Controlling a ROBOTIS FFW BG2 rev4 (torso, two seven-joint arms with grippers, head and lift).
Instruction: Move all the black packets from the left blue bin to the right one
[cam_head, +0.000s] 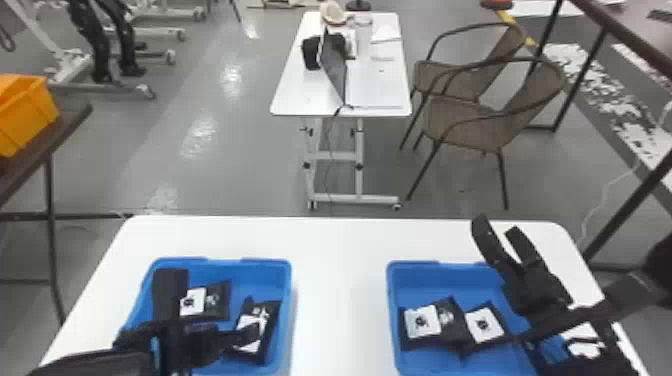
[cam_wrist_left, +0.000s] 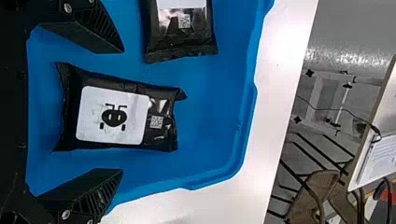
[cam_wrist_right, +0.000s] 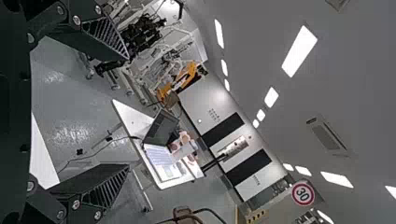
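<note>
In the head view my left gripper (cam_head: 210, 320) is over the left blue bin (cam_head: 291, 300), which holds two black packets, one toward the back (cam_head: 215, 300) and one at the right side (cam_head: 257, 330). In the left wrist view the open left gripper (cam_wrist_left: 122, 112) has a white-labelled black packet (cam_wrist_left: 112, 114) between and beyond its fingers, untouched; another packet (cam_wrist_left: 182, 32) lies farther along the bin floor (cam_wrist_left: 210, 116). My right gripper (cam_head: 500, 235) is raised over the right blue bin (cam_head: 392, 300), holding nothing. Two packets (cam_head: 430, 322) (cam_head: 485, 325) lie in that bin. The right gripper (cam_wrist_right: 128, 112) stands open.
Both bins stand on a white table (cam_head: 340, 290), with a strip of tabletop between them. Beyond it are a smaller white table (cam_head: 300, 95) with a laptop, brown chairs (cam_head: 470, 120), and an orange bin (cam_head: 30, 115) on a dark table at the left.
</note>
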